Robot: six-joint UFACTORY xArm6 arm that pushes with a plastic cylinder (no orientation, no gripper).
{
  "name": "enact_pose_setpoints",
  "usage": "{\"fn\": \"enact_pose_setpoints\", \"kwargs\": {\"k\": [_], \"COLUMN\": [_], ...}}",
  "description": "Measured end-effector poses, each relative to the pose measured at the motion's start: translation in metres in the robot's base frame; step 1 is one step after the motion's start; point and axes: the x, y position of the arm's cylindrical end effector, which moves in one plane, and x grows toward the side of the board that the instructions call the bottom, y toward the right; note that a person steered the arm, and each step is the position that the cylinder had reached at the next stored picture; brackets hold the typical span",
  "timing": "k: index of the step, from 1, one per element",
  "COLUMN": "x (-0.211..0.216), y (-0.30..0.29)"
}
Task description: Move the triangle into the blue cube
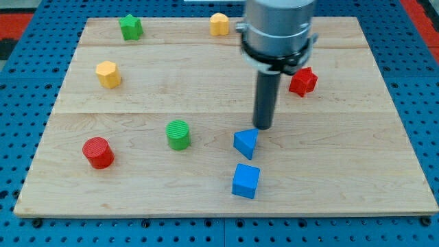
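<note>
A blue triangle [245,143] lies on the wooden board [343,178] below the middle. A blue cube [245,180] sits just below it, with a small gap between them. My tip [263,127] is at the triangle's upper right corner, touching or almost touching it. The rod rises from there to the arm's grey body at the view's top.
A green cylinder [178,134] and a red cylinder [98,152] lie left of the triangle. A yellow hexagon block [108,73], a green star block [130,27], a yellow block [219,24] and a red star block [302,81] lie further up.
</note>
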Motion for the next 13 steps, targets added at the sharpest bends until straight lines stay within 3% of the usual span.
{"fn": "enact_pose_setpoints", "kwargs": {"k": [1,2,3,6,7,8,10,11,12,13], "x": [0.028,0.031,0.030,-0.039,-0.087,-0.059,-0.019,-0.017,-0.020,0.023], "y": [0.002,-0.037,-0.039,-0.003,0.055,0.013,-0.275,-0.220,-0.121,-0.054]}}
